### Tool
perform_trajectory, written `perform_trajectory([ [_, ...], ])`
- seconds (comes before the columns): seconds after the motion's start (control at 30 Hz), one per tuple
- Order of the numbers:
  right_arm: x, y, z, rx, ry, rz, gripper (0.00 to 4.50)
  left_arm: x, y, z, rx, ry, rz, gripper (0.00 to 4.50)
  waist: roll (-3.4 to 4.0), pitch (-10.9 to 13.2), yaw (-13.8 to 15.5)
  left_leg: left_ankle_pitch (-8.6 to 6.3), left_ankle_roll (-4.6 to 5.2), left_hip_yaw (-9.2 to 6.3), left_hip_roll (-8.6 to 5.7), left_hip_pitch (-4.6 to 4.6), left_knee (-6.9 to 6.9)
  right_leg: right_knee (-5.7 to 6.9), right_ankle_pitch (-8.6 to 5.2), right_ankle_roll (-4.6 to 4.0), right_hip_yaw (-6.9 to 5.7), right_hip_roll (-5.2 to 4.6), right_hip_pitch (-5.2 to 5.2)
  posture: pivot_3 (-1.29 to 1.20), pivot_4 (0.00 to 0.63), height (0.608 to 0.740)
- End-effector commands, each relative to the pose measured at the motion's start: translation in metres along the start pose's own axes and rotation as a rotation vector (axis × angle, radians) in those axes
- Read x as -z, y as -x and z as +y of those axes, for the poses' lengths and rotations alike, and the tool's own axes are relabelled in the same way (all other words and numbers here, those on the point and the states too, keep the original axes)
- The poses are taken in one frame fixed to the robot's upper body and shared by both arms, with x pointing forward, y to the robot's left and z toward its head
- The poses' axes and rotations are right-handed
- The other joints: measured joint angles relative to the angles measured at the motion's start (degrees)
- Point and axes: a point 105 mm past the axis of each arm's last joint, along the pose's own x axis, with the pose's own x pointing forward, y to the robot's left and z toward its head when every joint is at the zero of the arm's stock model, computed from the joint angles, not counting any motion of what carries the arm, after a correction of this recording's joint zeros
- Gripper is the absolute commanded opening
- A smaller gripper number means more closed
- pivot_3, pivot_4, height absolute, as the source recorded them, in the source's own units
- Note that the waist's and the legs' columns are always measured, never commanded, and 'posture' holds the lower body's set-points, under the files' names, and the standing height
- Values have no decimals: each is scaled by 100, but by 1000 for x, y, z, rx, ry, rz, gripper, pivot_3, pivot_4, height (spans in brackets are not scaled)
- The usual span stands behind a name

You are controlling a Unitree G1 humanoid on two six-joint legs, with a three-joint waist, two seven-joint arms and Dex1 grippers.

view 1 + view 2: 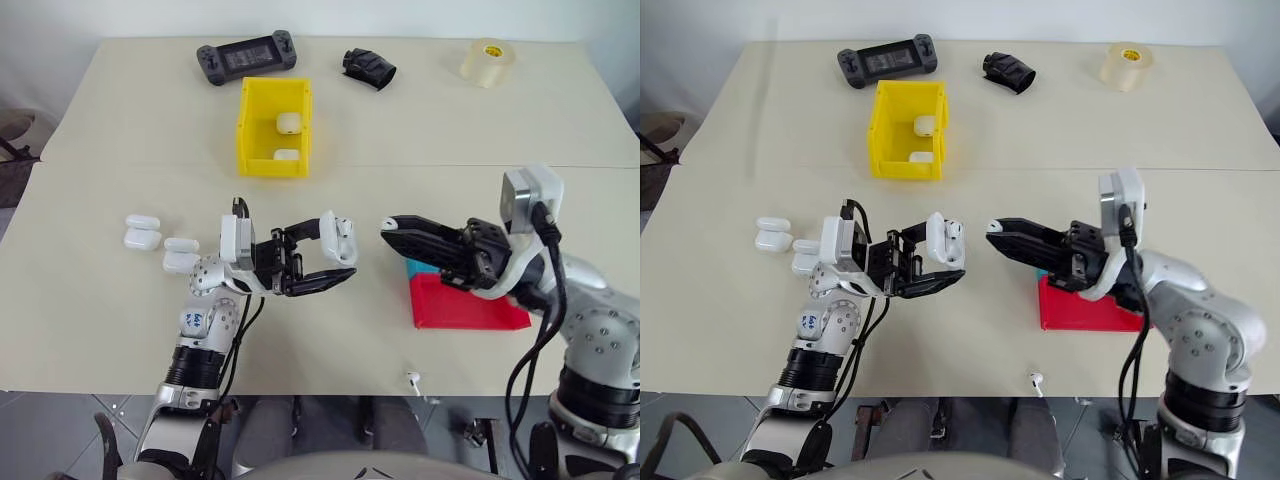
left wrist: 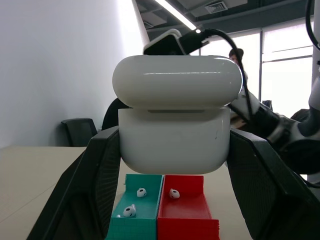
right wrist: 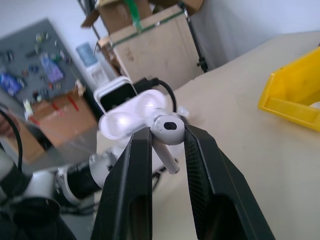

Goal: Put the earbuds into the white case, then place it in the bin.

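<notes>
My left gripper is shut on a white case, held above the table with its lid hinged up. In the right wrist view the case faces my right gripper, which is shut on one earbud. The two grippers point at each other with a short gap between the earbud and the case. The right gripper's tips hover left of the trays. The yellow bin stands at the back with two white cases inside. More earbuds lie in the trays.
A shallow red tray and a teal tray sit under my right arm. Two spare cases lie at the left. One loose earbud lies near the front edge. A game controller, a black object and a tape roll line the far edge.
</notes>
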Motion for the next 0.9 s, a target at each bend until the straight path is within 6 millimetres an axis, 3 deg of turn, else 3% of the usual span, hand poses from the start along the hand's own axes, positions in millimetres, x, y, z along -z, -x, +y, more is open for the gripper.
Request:
perform_trajectory([
  [0.03,-12,-5,9,16,39,-92,537,-3,-4,2,15,-25,2,2928,0,0,-4,0,0,-1,1,0,0,1,0,0,0,2,0,0,150,740],
  [0.2,-13,-12,17,-2,7,-137,537,-2,-5,4,16,-25,11,2928,0,0,-10,0,0,0,1,1,-1,1,0,0,1,3,-1,0,150,740],
  [0.4,0,-19,28,-64,-62,-97,537,-1,-10,5,13,-23,11,2928,0,0,-7,0,1,-1,0,1,-1,1,0,0,1,3,-1,0,150,740],
  [0.9,16,-23,20,-18,-84,-88,537,-5,-16,8,10,-23,-7,2928,0,0,-8,0,2,-1,0,1,-2,0,0,0,1,3,-1,0,150,740],
])
